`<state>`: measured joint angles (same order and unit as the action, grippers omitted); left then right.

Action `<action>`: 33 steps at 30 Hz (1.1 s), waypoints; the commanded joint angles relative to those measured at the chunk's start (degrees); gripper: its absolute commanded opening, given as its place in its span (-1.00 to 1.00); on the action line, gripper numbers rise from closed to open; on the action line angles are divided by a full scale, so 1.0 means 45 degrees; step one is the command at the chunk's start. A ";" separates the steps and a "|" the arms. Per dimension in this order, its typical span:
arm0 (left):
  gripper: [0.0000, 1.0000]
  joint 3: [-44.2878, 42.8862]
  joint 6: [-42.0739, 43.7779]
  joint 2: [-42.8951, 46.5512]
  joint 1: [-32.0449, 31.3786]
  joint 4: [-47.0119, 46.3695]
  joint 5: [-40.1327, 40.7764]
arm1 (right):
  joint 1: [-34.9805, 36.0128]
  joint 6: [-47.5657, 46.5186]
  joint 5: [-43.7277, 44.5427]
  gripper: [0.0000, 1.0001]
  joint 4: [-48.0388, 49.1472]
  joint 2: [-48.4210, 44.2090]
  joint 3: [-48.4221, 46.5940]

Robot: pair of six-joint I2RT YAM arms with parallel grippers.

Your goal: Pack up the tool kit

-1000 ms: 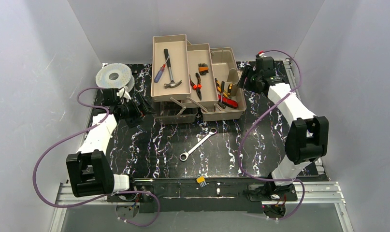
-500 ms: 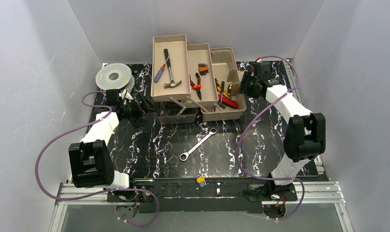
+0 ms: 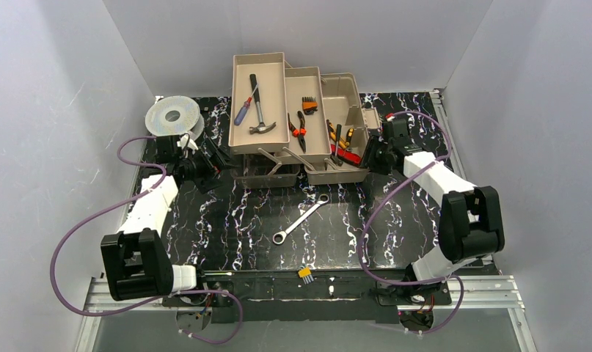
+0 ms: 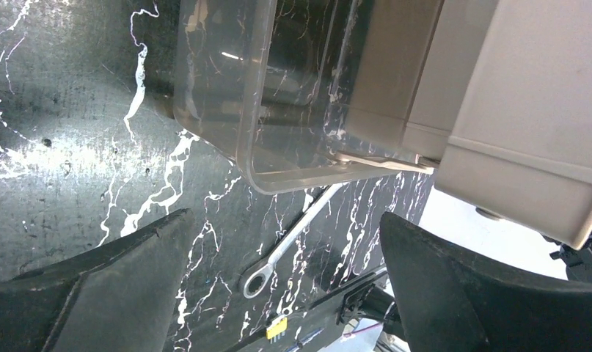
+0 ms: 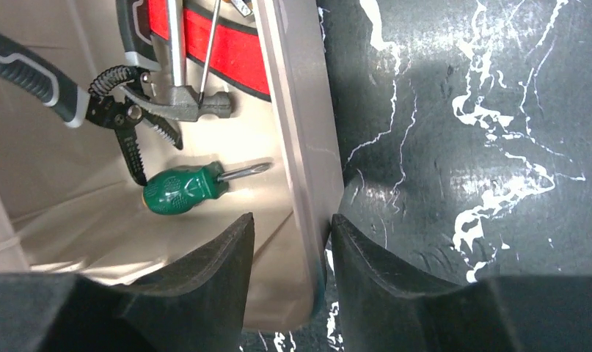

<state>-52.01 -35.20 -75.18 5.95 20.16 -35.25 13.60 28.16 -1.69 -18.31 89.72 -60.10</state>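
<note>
Marbled table [image 3: 227,220]: tan toolbox [image 3: 271,81] fanned open; left pincer [image 4: 287,216] spread; right pincer [image 5: 293,220] astride wall [image 5: 304,147], grip unclear.

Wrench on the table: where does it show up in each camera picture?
Top external: wrench, centre of the table, in front of the toolbox.
Left wrist: lower middle, beyond the clear lid corner.
Right wrist: not in it.
Shared landmark: the toolbox's tan wall, in all three views.

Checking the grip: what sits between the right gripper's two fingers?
The toolbox's side wall stands between the fingers: one is inside the box, the other outside above the table. The right wrist view shows it.
</note>
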 commanded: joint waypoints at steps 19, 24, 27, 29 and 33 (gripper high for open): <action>0.96 -0.0028 -0.0235 -0.0150 0.0087 -0.0508 0.0307 | -0.0112 -0.0267 0.0186 -0.02 -0.0820 -0.2241 0.0303; 0.97 -0.0256 -0.0549 -0.0812 0.0081 -0.1248 0.0040 | -0.0112 -0.0119 -0.0169 0.02 -0.1091 -0.1732 -0.1071; 0.97 -0.0632 -0.0590 -0.1278 0.0096 -0.1386 -0.0055 | -0.0112 -0.0039 -0.0199 0.03 -0.1180 -0.1190 -0.1944; 0.95 -0.0969 -0.0570 -0.1679 0.0085 -0.1283 0.0011 | -0.0112 -0.0005 -0.0123 0.04 -0.1411 -0.0801 -0.2422; 0.79 -0.1536 -0.0412 -0.2295 0.0064 -0.0969 0.0374 | -0.0107 -0.0048 -0.0124 0.04 -0.1409 -0.0401 -0.2683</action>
<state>-55.45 -37.60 -84.36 5.96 15.20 -33.95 13.34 27.90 -1.73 -23.75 86.50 -69.74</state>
